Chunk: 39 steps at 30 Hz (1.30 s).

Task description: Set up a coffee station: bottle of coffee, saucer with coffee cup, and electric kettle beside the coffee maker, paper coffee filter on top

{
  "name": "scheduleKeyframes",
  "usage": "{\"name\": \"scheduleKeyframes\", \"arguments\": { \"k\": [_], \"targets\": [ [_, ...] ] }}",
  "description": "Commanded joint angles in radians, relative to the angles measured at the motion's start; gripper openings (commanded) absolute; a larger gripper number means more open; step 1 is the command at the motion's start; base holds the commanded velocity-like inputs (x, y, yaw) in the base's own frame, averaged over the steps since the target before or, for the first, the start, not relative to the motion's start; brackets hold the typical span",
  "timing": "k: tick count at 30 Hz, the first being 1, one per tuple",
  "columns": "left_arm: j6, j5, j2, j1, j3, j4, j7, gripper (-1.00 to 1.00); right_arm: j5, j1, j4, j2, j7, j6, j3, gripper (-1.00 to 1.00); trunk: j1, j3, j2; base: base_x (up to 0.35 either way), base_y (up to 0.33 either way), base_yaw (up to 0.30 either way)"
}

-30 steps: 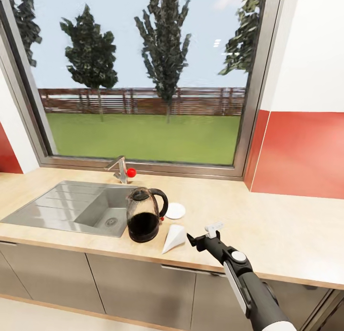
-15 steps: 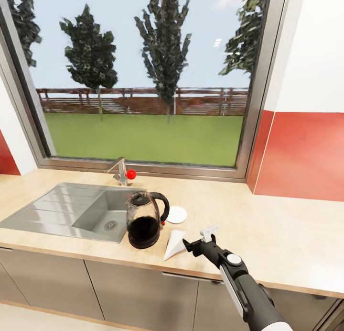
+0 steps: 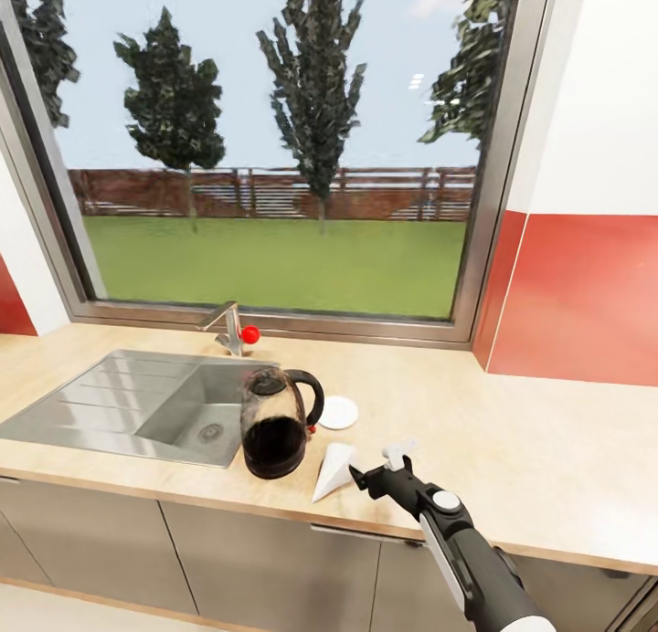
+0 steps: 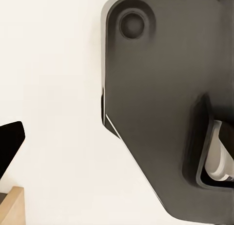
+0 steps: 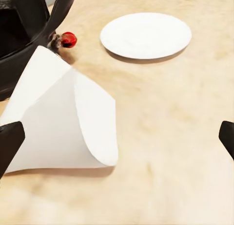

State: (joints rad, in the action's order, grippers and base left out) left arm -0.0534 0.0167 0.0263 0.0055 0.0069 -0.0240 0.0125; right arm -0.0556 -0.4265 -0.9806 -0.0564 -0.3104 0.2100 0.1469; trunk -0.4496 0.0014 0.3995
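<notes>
Cream-white paper coffee filter [image 3: 333,470] lies on the countertop [image 3: 512,449] just right of the electric kettle [image 3: 274,424], the saucer [image 3: 337,413] beyond it. Over the last second the right gripper [image 3: 378,468] has slid left to the filter's edge, jaws spread wide, grasping nothing. A pickup looks imminent.

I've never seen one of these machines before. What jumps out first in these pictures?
A big window with trees and a lawn spans the wall above the light wood countertop. Near the counter's front edge, beside the steel sink, stands a glass electric kettle, with a white saucer behind it and a paper coffee filter lying to its right. The right gripper, jaws open, reaches toward the filter.
</notes>
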Motion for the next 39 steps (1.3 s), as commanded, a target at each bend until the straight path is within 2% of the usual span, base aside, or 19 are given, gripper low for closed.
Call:
{"name": "scheduleKeyframes", "arguments": {
  "k": [1,5,7,10,19,23,35,36,39],
  "targets": [
    [-0.002,0.002,0.000,0.001,0.000,-0.001,0.001,1.00,-0.006,0.000,-0.001,0.000,-0.004,0.005,-0.001,1.00,0.000,0.000,0.001,0.037,0.000,0.000],
    [-0.002,0.002,0.000,0.001,0.000,-0.001,0.001,1.00,-0.006,0.000,0.000,-0.002,-0.005,0.005,0.006,1.00,0.000,0.000,0.001,0.010,0.000,0.000],
    [-0.002,0.002,0.000,0.001,-0.001,-0.001,0.001,1.00,-0.005,0.000,0.015,-0.002,-0.004,0.004,0.056,1.00,0.000,0.000,0.001,0.002,0.000,0.000],
    [-0.002,0.006,0.001,0.001,0.004,-0.002,0.003,1.00,-0.006,0.000,0.000,-0.017,-0.006,0.005,0.055,1.00,0.000,0.000,0.001,0.000,0.000,0.000],
    [-0.002,0.006,0.000,0.001,0.004,-0.002,0.003,1.00,-0.006,0.000,-0.033,-0.017,-0.003,0.005,0.053,1.00,0.000,0.000,0.001,0.000,0.000,0.000],
    [-0.002,0.006,0.001,0.001,0.004,-0.002,0.003,1.00,-0.006,0.000,-0.037,-0.004,-0.021,0.006,0.052,1.00,0.000,0.000,0.001,0.000,0.000,0.000],
    [-0.002,0.006,0.001,0.001,0.004,-0.002,0.003,1.00,-0.009,0.000,-0.059,0.064,-0.088,0.009,0.050,1.00,0.000,0.000,0.001,0.000,0.000,0.000],
    [-0.002,0.006,0.001,0.001,0.004,-0.002,0.003,1.00,-0.009,0.000,-0.059,0.074,-0.276,0.009,0.050,1.00,0.000,0.000,0.001,0.000,0.000,0.000],
    [-0.001,0.006,0.001,0.001,0.004,-0.002,0.003,1.00,-0.009,0.000,-0.059,0.081,-0.293,0.009,0.050,1.00,0.000,0.000,0.001,0.000,0.000,0.000]
  ]
}}
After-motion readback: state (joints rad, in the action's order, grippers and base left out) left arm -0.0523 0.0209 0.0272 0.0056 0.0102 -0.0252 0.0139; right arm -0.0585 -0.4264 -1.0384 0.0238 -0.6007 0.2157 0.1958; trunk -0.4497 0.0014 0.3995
